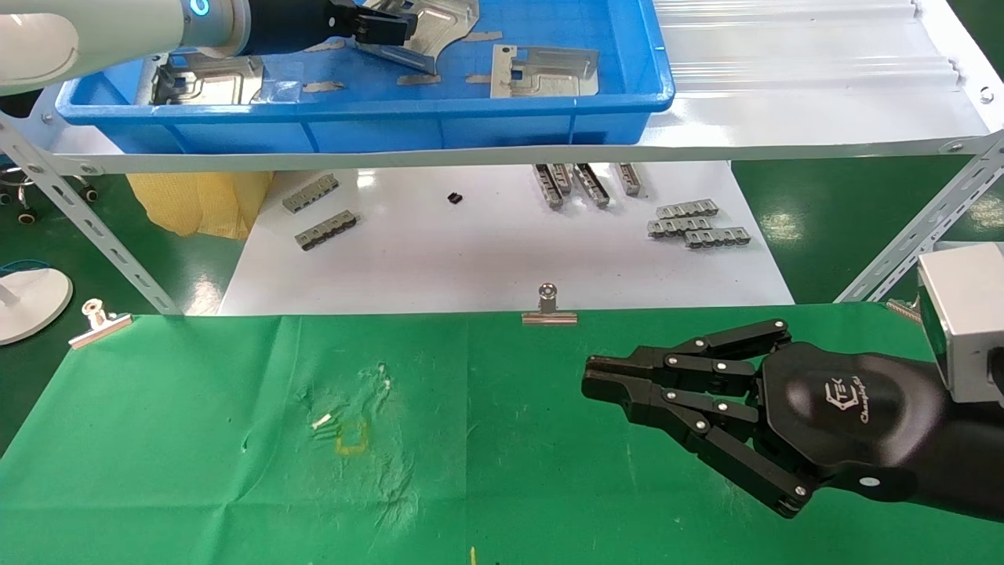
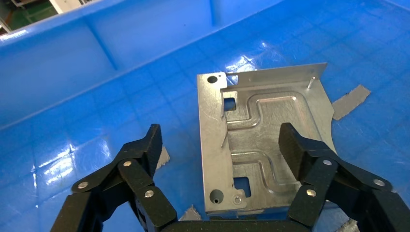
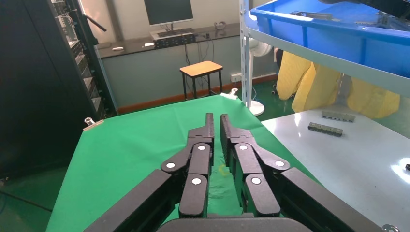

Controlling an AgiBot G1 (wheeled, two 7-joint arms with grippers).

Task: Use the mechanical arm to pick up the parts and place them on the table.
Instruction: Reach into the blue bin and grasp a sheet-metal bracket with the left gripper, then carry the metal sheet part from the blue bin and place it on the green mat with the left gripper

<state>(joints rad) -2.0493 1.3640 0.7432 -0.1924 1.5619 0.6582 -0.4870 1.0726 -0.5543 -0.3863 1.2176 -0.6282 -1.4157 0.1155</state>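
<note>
Your green worktop (image 1: 196, 439) spreads below the blue tray (image 1: 376, 118), which sits on a white shelf above it. Over the worktop, off to the tray's right and lower, your right claw (image 1: 600, 384) hangs with its fingers pressed together, holding nothing. Inside the tray, your left claw (image 2: 220, 150) is spread wide around a silvery part (image 2: 261, 140) that lies flat on the tray floor; whether the fingertips (image 2: 295, 145) touch the metal, you cannot tell. Two more parts (image 1: 545, 71) lie in the same tray, and a small yellow mark (image 1: 351, 439) sits on the worktop
</note>
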